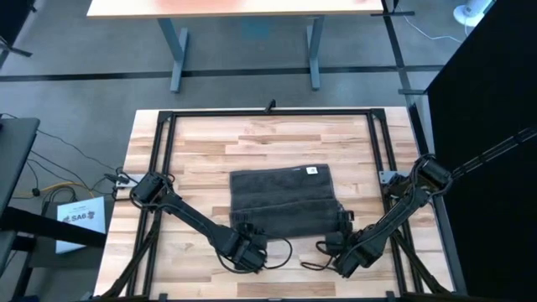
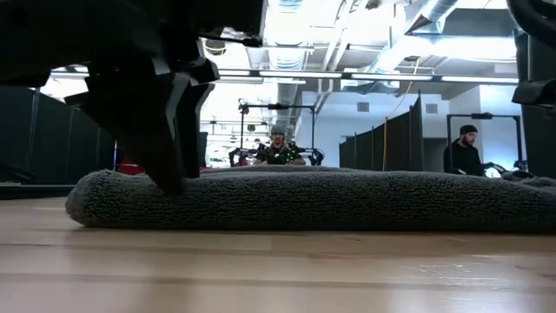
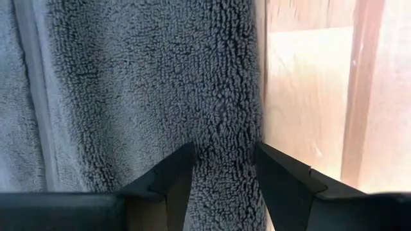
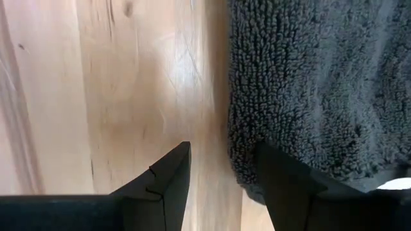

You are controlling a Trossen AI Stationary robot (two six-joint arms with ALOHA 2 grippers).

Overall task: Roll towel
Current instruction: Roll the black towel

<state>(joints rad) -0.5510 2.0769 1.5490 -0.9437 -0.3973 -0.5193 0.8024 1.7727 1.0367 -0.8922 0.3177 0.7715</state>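
**Both arms lined up at the near edge of the towel, roll about to start**

So the dark charcoal-grey terry cloth towel (image 1: pixel 283 201) is lying flat in the middle of the light wooden butcher-block desk (image 1: pixel 201 151), rectangular, with its small white tag (image 1: pixel 311 170) up by the far edge. From table height it looks like a low, thick slab, so I'd guess it's folded over on itself at least once, and nothing reads as a roll yet.

The left end effector (image 1: pixel 249 245) sits at the near left corner of the towel. In its wrist view the two dark fingers (image 3: pixel 168 176) are apart with the towel's edge strip running right between them, so it straddles the cloth but I wouldn't call it clamped.

The right end effector (image 1: pixel 340 243) is at the near right corner. Its fingers are apart too: one finger (image 4: pixel 282 179) is over the towel's edge, the other over bare wood, nothing pinched.

My read: this is the grab-the-near-edge step, very early in the task. Next move needs both sets of fingers closing on that edge at roughly the same time, then lifting and turning it over toward the tag side evenly. If one side leads, the roll probably goes cone-shaped. The right side looks like it needs a little more bite on the cloth first.
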